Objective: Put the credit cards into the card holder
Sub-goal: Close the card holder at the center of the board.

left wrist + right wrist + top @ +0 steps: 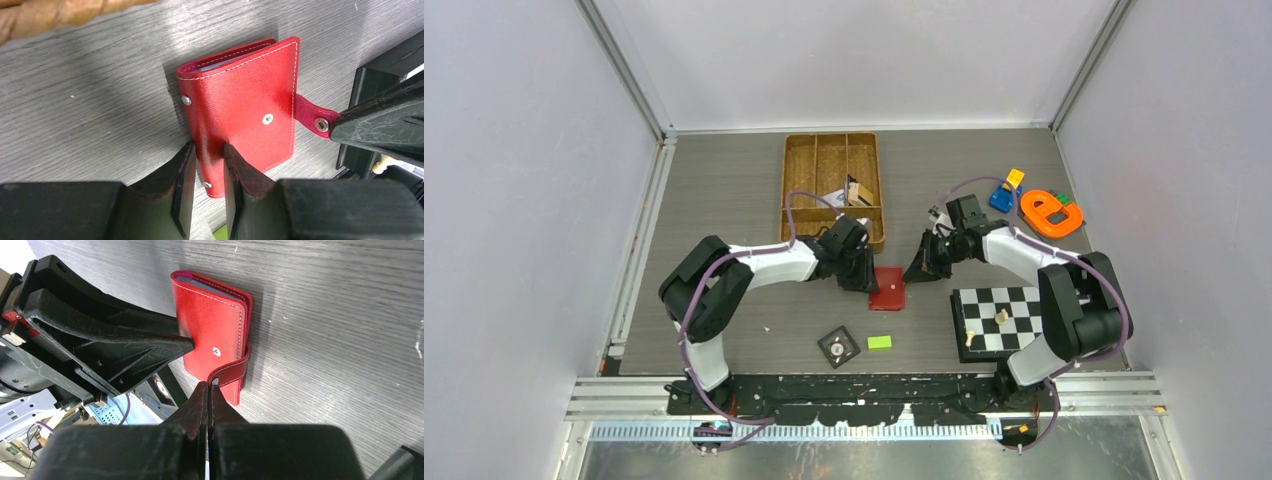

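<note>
Two grippers flanked the red card holder (887,288), which lay folded flat near the middle of the grey table (724,180), its snap unfastened. The left gripper (209,166) stood at its 9 o'clock, fingers slightly apart with their tips on the cover's edge; I couldn't tell whether they gripped it. At 3 o'clock the right gripper (208,390) pinched the end of the closing tab (231,371), fingers pressed together. A woven tray (784,190) sat at 12 o'clock, a chessboard (1014,300) at 4, a green block (879,342) at 6.
</note>
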